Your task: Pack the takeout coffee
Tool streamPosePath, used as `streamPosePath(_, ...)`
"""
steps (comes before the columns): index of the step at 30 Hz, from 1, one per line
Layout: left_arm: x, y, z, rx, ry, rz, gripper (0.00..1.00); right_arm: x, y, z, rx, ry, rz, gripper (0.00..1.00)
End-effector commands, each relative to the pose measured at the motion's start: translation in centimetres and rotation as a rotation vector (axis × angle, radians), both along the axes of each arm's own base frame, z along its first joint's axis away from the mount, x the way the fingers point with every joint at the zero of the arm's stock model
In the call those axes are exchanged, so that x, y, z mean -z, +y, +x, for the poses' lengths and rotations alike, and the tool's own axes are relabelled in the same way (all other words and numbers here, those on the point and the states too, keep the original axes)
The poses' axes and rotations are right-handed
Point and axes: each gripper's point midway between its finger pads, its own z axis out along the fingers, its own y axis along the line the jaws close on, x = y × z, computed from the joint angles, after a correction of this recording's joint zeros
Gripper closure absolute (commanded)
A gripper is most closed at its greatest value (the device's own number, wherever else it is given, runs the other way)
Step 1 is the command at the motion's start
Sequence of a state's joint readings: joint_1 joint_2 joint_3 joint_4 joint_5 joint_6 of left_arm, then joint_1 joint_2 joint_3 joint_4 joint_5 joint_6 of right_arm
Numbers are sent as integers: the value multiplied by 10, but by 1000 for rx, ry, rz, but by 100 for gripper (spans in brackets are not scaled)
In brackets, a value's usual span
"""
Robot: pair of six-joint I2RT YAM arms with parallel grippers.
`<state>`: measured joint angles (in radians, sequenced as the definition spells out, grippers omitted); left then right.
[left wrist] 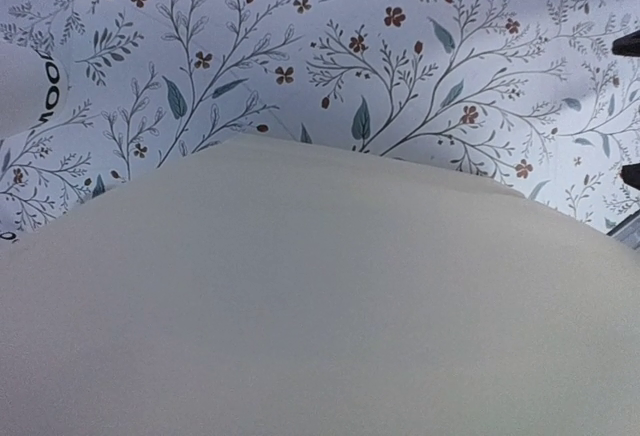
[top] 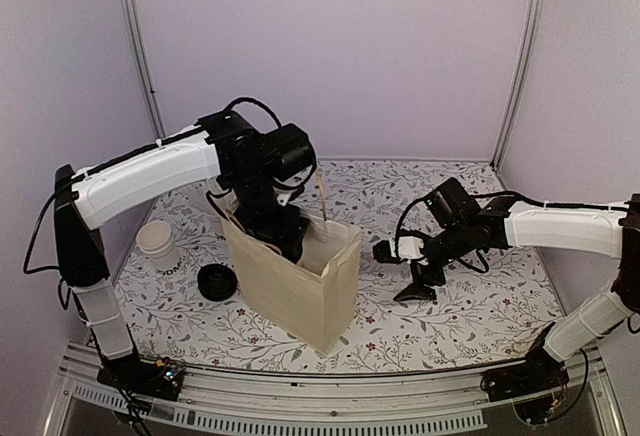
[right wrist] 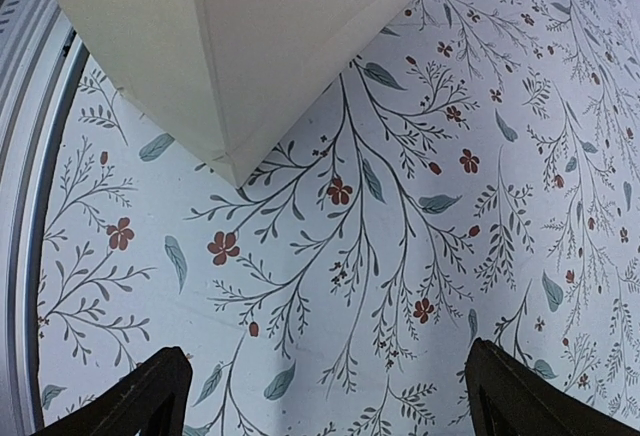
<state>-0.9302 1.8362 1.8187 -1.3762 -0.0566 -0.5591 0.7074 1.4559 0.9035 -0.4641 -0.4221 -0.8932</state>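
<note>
Takeout coffee hidden in every view; judged inside the paper bag (top: pixel 300 286), probably upright, straight below the left gripper (top: pixel 283 233) dipped into the bag's mouth, jaws hidden, state impossible to tell. Right gripper (right wrist: pixel 320 396) spread apart, empty, farther off to the bag's right. Lidless white cup (top: pixel 157 240) and black lid (top: pixel 217 281) left of the bag.

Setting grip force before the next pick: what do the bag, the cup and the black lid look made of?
The bag looks like stiff matte beige paper, given its sharp creased corners. The cup is probably white paper, matte, with dark print. The lid seems to be black moulded plastic, judging by its raised ring.
</note>
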Motion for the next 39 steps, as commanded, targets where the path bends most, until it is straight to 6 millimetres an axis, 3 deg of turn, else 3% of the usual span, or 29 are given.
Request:
streamPosePath(1,-13,0,-1,3,-15,-27,1,5,0,-5,-2,34,-7,1)
streamPosePath(5,-28,-3,-2,-5,-34,-68,0,5,0,-5,-2,39,-9,1)
streamPosePath(15,-88,-10,-2,-23,-139,-219,0,5,0,-1,14,31,-18,1)
streamPosePath(23,-150,-7,-4,-30,-234,-372,0,-4,-8,6,44,-14,-52,1)
streamPosePath(26,-178,-3,-6,-9,-295,-425,0,-22,-16,10,62,-65,-52,1)
streamPosePath(29,-198,7,-2,24,-383,-429,0,-63,-19,10,75,-110,15,1)
streamPosePath(34,-193,12,7,72,-434,-364,0,-120,-14,0,68,-119,130,1)
streamPosePath(39,-191,-6,11,135,-432,-388,0,-145,-12,0,62,-121,145,1)
